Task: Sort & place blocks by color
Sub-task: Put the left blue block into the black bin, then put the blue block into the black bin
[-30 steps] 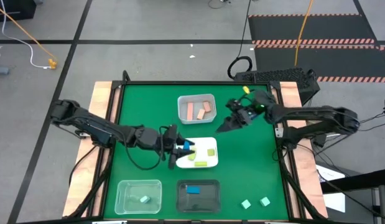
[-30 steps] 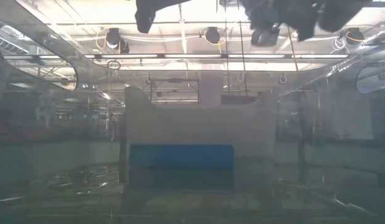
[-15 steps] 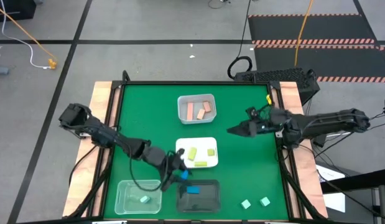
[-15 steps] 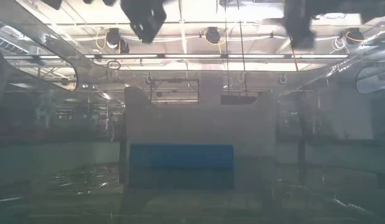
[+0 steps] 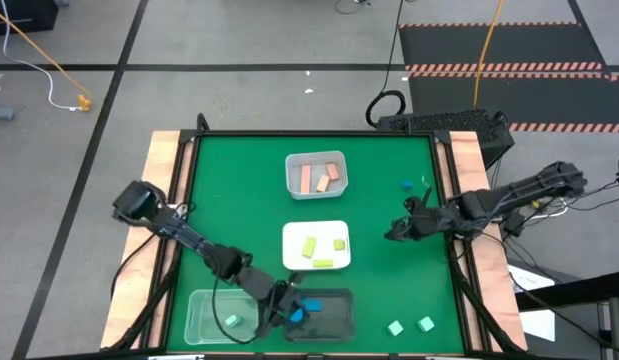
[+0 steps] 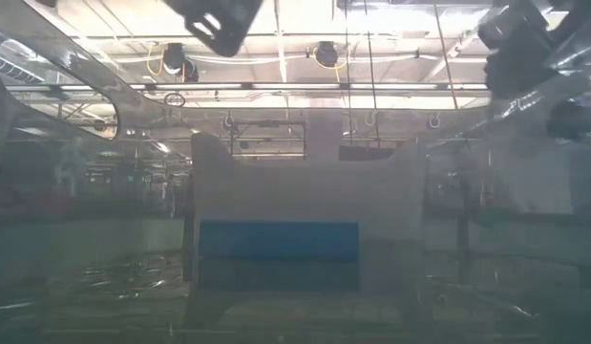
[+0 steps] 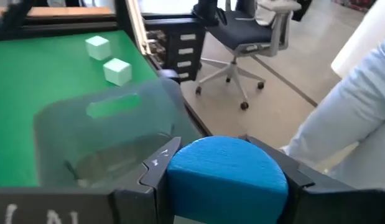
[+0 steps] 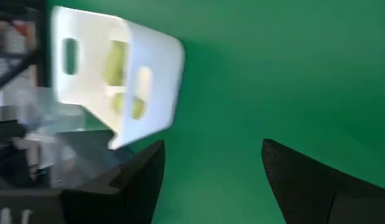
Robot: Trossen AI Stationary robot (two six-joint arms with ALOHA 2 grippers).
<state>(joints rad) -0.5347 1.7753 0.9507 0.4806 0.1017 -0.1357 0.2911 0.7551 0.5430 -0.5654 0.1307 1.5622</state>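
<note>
Blue block (image 7: 226, 169) clamped in left gripper (image 5: 289, 308) above black tray (image 5: 334, 322); right gripper (image 8: 211, 180) partly open.

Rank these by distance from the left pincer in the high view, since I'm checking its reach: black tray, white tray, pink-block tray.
1. Black tray, directly beneath the left pincer, at the near edge.
2. White tray, mid-table.
3. Pink-block tray, toward the far edge.

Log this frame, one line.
left gripper: holds blue block over black tray | right gripper: open, empty, right of white tray
</note>
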